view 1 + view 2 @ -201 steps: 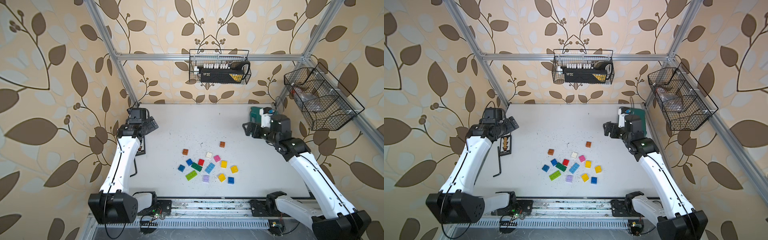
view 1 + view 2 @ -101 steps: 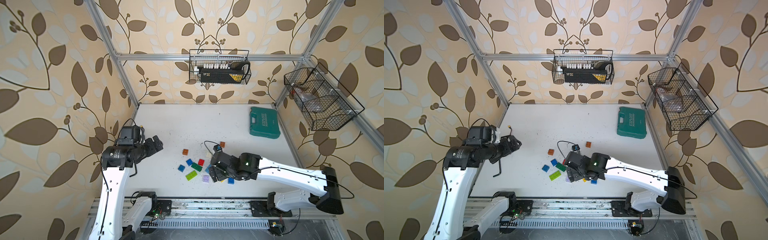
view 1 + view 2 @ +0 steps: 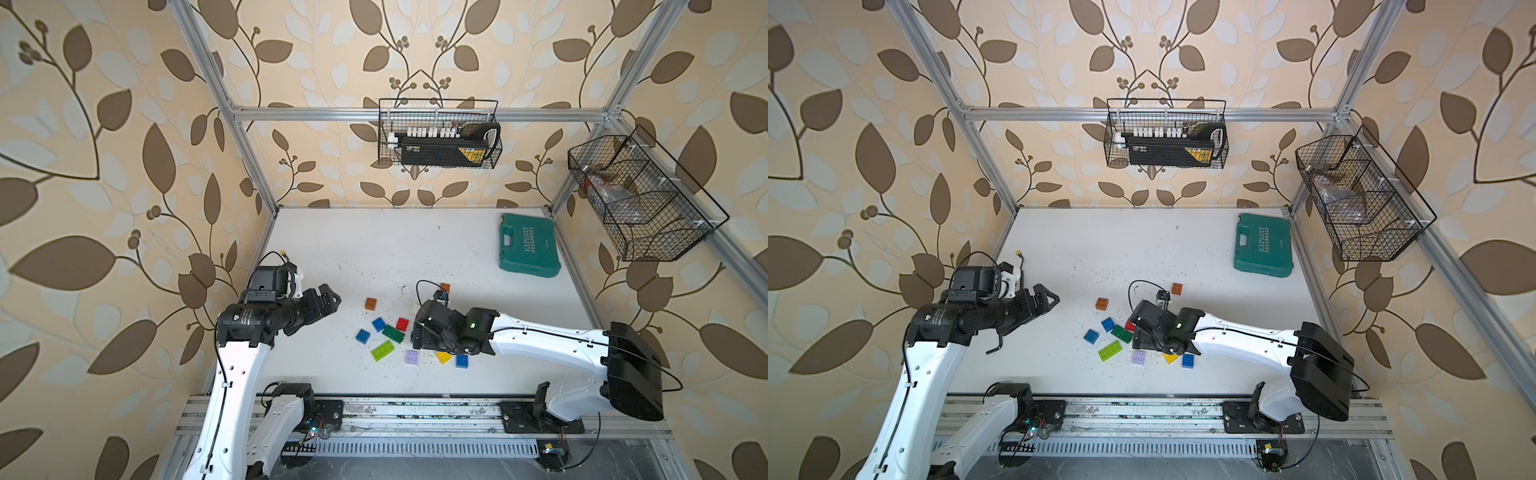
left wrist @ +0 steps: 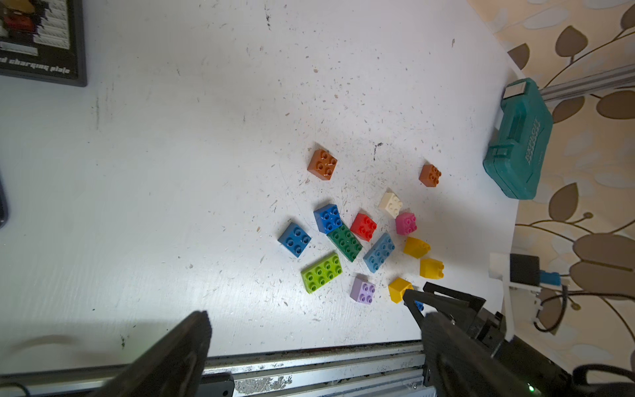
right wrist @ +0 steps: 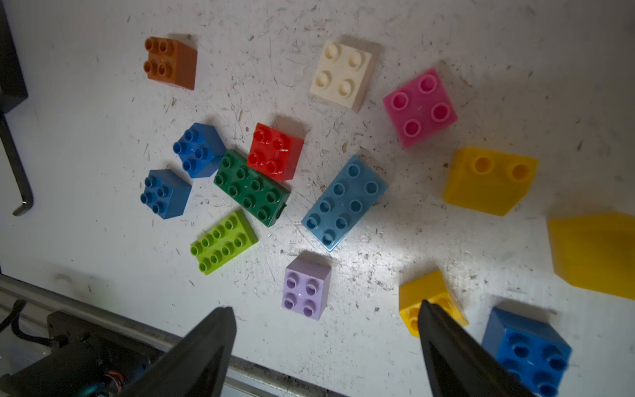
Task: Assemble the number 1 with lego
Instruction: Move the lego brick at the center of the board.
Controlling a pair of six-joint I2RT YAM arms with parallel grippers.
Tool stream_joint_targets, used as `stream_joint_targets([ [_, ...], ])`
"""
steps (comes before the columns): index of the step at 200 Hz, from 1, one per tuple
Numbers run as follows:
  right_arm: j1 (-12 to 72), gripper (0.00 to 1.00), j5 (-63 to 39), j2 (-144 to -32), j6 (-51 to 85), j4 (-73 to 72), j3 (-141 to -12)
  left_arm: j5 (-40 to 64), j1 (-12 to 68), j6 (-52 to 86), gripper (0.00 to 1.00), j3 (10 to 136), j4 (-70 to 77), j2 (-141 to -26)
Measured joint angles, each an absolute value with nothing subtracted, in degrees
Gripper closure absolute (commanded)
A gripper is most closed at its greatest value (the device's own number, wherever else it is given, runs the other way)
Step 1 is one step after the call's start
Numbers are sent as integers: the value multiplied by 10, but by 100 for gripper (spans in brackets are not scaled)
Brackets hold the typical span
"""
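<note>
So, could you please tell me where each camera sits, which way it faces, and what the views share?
Top views: stereo pair high above the front rail, looking down at the table; left arm and right arm show, with left gripper and right gripper.
Left wrist: on the left arm, looking past its open fingers at the bricks and case; the right gripper shows too.
Right wrist: on the right arm, close over the bricks, between its fingers.
Shared: all show the lime brick.
</note>
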State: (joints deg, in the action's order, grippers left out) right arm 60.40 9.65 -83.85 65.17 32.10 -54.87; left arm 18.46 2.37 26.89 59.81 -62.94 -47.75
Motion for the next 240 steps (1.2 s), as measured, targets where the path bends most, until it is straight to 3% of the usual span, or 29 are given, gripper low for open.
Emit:
stream_joint_targets([
  [157,588,15,78,-964,743,320,-579,215,24,256,1,571,-584,-469],
  [240,576,32,75,-1059,717,322,-667,215,24,256,1,571,-583,-467],
])
